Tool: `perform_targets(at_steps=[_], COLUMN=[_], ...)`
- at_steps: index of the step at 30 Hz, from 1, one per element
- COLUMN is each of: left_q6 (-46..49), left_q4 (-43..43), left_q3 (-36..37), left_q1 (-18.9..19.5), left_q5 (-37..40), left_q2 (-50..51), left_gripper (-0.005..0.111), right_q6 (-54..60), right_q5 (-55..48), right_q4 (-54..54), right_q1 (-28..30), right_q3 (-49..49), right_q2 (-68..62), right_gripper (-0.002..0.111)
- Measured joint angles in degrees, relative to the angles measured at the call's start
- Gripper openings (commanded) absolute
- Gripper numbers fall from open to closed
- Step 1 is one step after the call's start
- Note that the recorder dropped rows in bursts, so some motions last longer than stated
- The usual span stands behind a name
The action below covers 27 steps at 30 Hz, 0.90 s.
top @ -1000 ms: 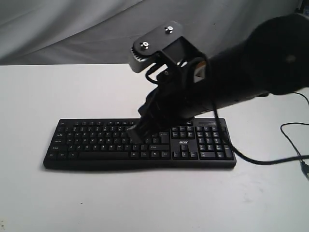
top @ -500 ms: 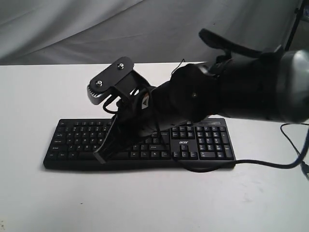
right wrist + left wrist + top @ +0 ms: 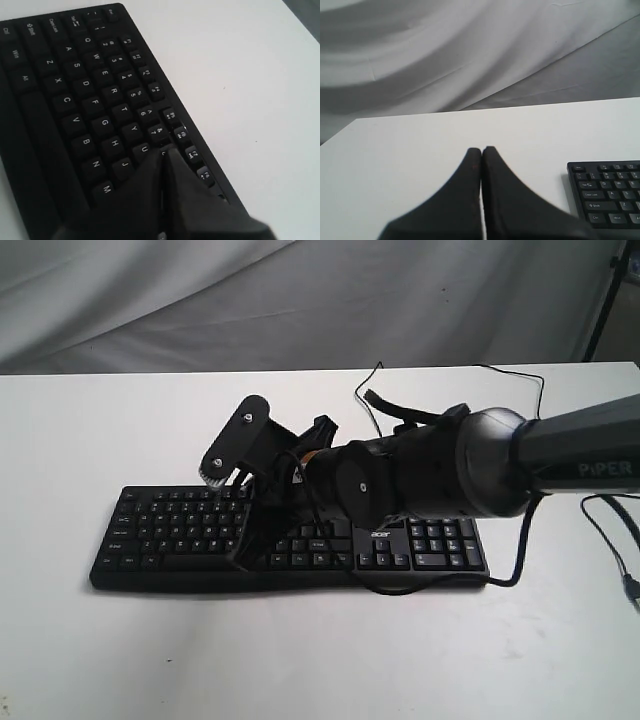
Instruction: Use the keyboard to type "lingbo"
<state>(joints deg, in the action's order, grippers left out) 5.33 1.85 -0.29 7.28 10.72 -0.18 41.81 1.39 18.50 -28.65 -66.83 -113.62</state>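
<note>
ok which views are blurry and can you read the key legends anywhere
Right wrist view: the keyboard legends are sharp and readable, while the right gripper up close is soft. Left wrist view: the left gripper blurs toward the frame edge. Exterior view: even light, legends too small to read.

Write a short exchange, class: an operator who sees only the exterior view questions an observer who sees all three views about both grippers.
Operator: Which key is the right gripper over?
Observer: It is shut, and its tip shows just past the U key and the 7 key of the keyboard. The key beneath is hidden.
Operator: And the other arm?
Observer: The left gripper is shut, above bare table, off the keyboard's Ctrl end.
</note>
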Motion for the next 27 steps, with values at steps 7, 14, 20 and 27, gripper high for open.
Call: perform_targets(at_steps=[7,14,20,27], left_q6=[0.0,0.0,0.0,0.0], left_q4=[0.0,0.0,0.0,0.0], left_q3=[0.0,0.0,0.0,0.0], left_q1=[0.0,0.0,0.0,0.0], left_q5=[0.0,0.0,0.0,0.0], left_q2=[0.0,0.0,0.0,0.0], left_gripper=[0.001,0.001,0.001,0.001], right_q6=[0.0,0.0,0.0,0.0], right_q5=[0.6,1.3,1.3,1.3], right_q4=[-2.2,-2.3,-2.5,-2.6], right_q1=[0.0,0.3,0.8,0.8], right_q3=[0.0,0.0,0.6,2.7], right_q2=[-2.8,-3.3,-3.3,-3.5], right_gripper=[0.0,0.0,0.0,0.0])
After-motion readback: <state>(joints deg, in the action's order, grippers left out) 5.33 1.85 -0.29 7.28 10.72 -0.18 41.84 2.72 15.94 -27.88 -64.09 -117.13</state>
